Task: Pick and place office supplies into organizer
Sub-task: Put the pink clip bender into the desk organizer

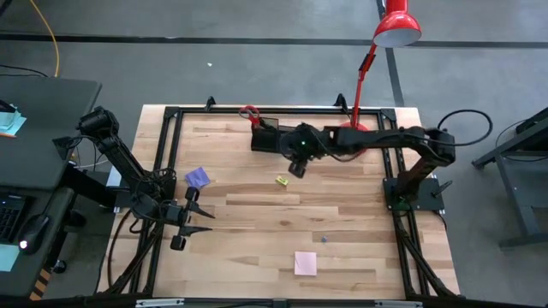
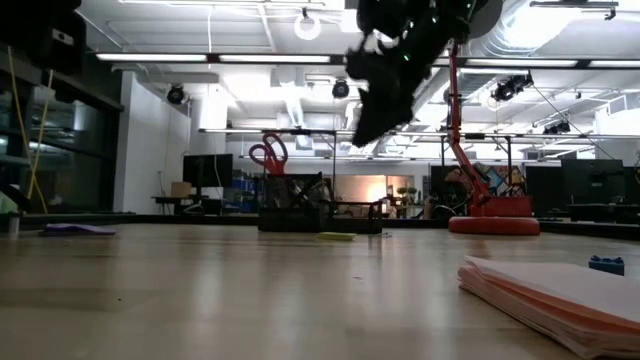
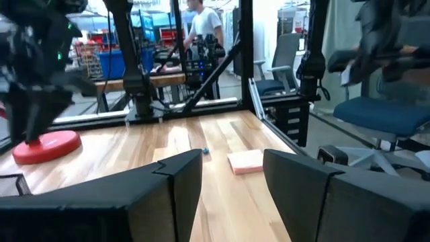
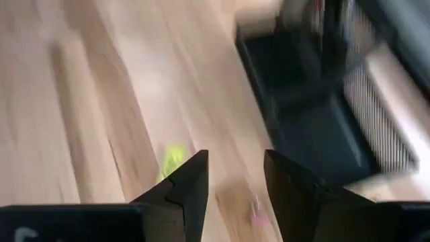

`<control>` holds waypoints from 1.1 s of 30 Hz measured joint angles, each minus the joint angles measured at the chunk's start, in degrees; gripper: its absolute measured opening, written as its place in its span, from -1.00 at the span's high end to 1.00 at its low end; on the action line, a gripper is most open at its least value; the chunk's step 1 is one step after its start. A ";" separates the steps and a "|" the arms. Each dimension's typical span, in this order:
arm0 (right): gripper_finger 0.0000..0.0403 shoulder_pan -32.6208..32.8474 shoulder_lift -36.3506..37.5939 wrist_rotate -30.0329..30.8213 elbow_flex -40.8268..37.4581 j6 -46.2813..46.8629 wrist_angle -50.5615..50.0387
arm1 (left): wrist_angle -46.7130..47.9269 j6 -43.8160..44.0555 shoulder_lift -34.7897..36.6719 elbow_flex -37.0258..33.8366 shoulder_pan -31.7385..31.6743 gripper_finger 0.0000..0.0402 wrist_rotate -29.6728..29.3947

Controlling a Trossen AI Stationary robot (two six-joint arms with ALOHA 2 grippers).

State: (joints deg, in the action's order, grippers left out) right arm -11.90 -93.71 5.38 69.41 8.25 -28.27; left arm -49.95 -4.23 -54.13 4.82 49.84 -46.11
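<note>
The black organizer (image 1: 266, 135) stands near the table's far edge, with the red-handled scissors (image 1: 249, 113) upright in its cup section. My right gripper (image 1: 297, 168) hovers open above the table between the organizer (image 4: 316, 107) and the tiny yellow piece (image 1: 281, 180), which lies flat and shows beside its fingers (image 4: 171, 160). The purple note pad (image 1: 198, 178) lies flat at the left. The pink note pad (image 1: 305, 263) lies near the table's near edge. My left gripper (image 1: 195, 211) waits open at the left side, holding nothing.
A red desk lamp stands with its round base (image 1: 358, 130) just right of the organizer, its shade (image 1: 396, 28) past the far edge. A tiny blue bit (image 1: 324, 240) lies on the wood. A black frame (image 1: 168, 154) rims the table.
</note>
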 joint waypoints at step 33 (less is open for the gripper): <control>0.33 -4.21 -6.13 -9.86 -9.57 -8.34 -5.47 | -0.29 1.71 0.72 0.01 0.02 0.25 -0.40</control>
State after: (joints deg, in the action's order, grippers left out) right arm -16.11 -99.83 -4.47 59.83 -0.08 -33.74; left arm -50.24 -2.52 -53.41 4.83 49.87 -46.51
